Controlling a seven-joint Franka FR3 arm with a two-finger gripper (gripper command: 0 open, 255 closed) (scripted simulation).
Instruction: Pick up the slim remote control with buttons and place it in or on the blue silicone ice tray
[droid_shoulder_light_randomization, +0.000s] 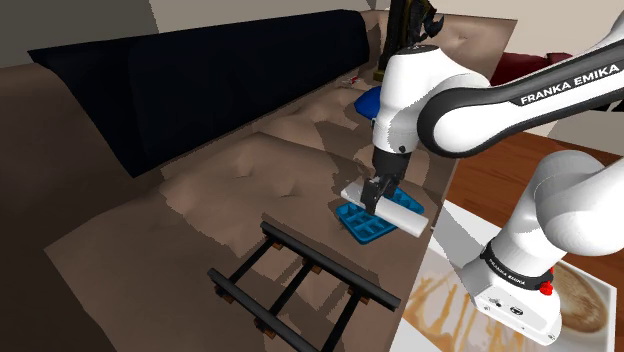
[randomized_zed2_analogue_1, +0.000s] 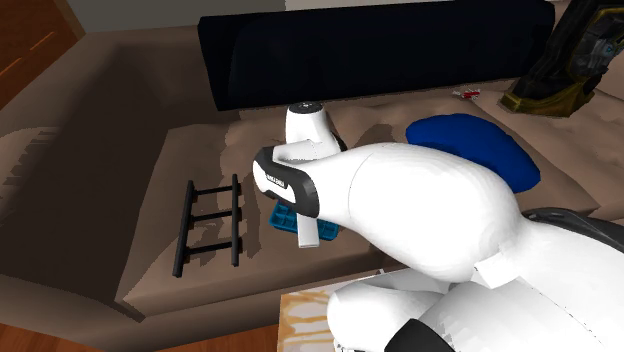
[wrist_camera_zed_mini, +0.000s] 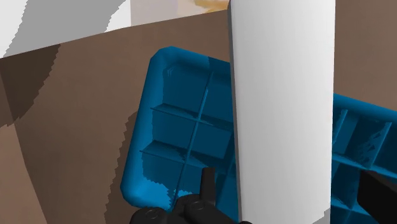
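The slim remote (wrist_camera_zed_mini: 283, 108) is drawn as a plain white bar with no buttons showing. It lies across the blue ice tray (wrist_camera_zed_mini: 184, 121), its far end reaching past the tray's rim. My gripper (wrist_camera_zed_mini: 292, 203) is open: its two black fingers (wrist_camera_zed_mini: 208, 184) stand on either side of the remote with a gap on each side, so it is not held. In the shoulder view the gripper (droid_shoulder_light_randomization: 383, 195) hangs right over the remote (droid_shoulder_light_randomization: 400, 208) and the tray (droid_shoulder_light_randomization: 358, 225), which sit on a brown sofa seat near its front edge. The second exterior view has the tray (randomized_zed2_analogue_1: 284, 217) partly hidden behind my arm.
A black ladder-like rack (droid_shoulder_light_randomization: 300, 285) lies on the seat, to the tray's lower left in the shoulder view. A blue cushion (randomized_zed2_analogue_1: 470, 145) rests farther back near the dark navy backrest (droid_shoulder_light_randomization: 200, 80). A dark figure (randomized_zed2_analogue_1: 570, 60) stands at the far corner. The seat's edge (droid_shoulder_light_randomization: 425, 250) drops off beside the tray.
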